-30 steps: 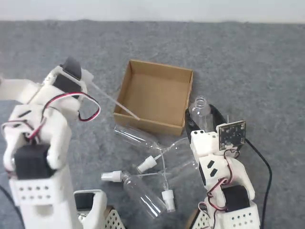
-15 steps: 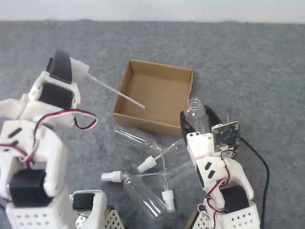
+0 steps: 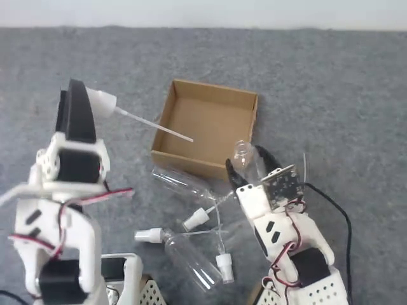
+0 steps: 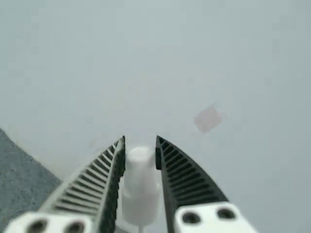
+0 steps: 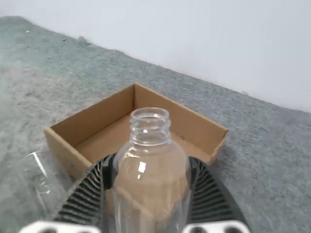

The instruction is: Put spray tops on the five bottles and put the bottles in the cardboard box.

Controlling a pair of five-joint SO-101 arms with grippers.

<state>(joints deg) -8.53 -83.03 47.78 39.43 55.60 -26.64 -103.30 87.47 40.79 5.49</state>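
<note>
Two SO-101 arms stand over a grey carpet (image 3: 331,95). At the left of the high view the left arm is raised; in its wrist view the left gripper (image 4: 140,145) has its toothed jaws closed onto a white spray top (image 3: 102,100), which sits between them with the jaws pressing both sides. From this held top a thin dip tube (image 3: 156,127) slants right, its free end above the left part of the cardboard box (image 3: 200,164), which lies open at centre frame. Just below the box's front wall an uncapped clear bottle (image 3: 181,181) lies on its side. Lower centre, an uncapped bottle (image 3: 191,257) lies flat, a loose white sprayer beside its mouth pointing left; two more loose spray tops (image 3: 196,219) (image 3: 224,265) lie near it. Right of centre, the right gripper (image 3: 249,162) grips an open-necked bottle (image 5: 149,145) by its shoulder, one black jaw on each side. That bottle stands upright with its mouth uppermost, just beside the box's lower right corner and outside it.
</note>
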